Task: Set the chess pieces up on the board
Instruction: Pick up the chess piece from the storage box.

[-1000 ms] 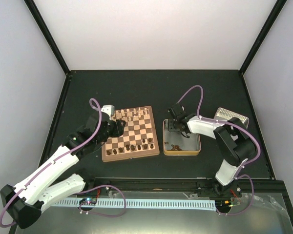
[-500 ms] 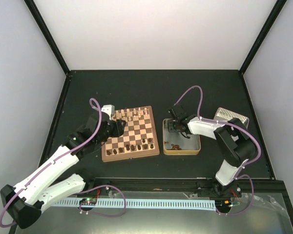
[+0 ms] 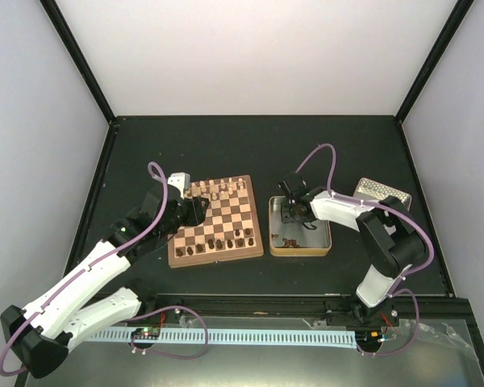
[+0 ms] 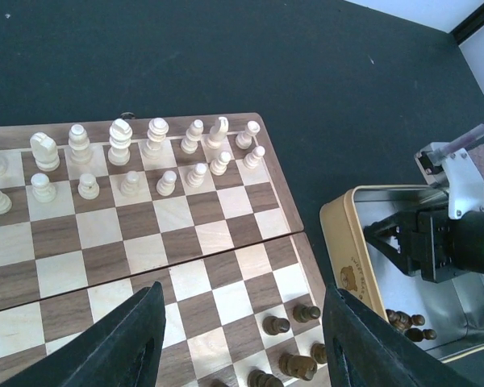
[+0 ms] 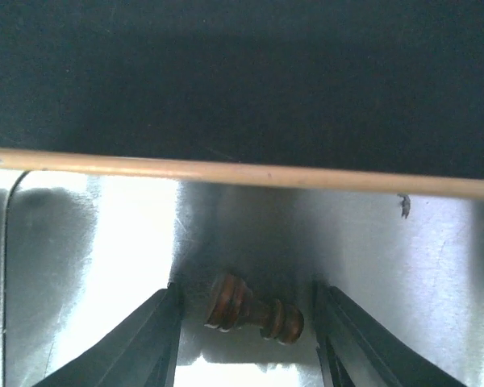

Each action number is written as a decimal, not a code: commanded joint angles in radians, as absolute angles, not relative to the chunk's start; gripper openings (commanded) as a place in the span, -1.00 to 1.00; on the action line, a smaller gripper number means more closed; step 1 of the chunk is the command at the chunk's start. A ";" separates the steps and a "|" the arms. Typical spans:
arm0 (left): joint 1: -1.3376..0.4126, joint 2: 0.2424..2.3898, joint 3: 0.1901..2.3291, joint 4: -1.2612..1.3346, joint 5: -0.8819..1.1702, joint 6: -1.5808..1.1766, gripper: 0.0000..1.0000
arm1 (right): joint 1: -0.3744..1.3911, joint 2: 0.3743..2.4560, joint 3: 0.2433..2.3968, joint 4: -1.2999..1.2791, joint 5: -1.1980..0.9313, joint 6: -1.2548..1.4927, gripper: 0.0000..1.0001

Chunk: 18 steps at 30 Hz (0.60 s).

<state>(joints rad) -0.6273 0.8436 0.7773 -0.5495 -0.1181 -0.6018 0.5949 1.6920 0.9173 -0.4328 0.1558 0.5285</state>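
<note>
Right fingers [image 5: 157,330] open, straddling a dark piece [image 5: 254,312] lying flat in the tin [image 5: 226,172], bottom centre; nothing gripped. Centre, close on its body, lift clear of the rim. Left fingers [image 4: 137,339] open, empty over the board [image 4: 145,234].

The square checked wooden chessboard [image 4: 185,214] runs off the left-wrist view's left and bottom edges, cropping tiny dark brown wooden chessmen [image 4: 264,379] on it.

A dark brown chess piece [image 5: 254,310] lies sideways on the tin floor [image 5: 89,242] between our right gripper [image 5: 244,288]'s parted fingers
</note>
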 commanded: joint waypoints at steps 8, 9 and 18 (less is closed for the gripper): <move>-0.618 0.830 0.784 -0.521 -0.094 -0.588 0.10 | 0.597 1.752 0.947 -0.486 0.213 0.477 -0.09; -0.618 0.830 0.783 -0.520 -0.094 -0.588 0.10 | 0.597 1.752 0.951 -0.471 0.209 0.465 -0.10; -0.618 0.820 0.778 -0.522 -0.094 -0.592 0.10 | 0.597 1.714 0.965 -0.449 -0.008 0.502 -0.18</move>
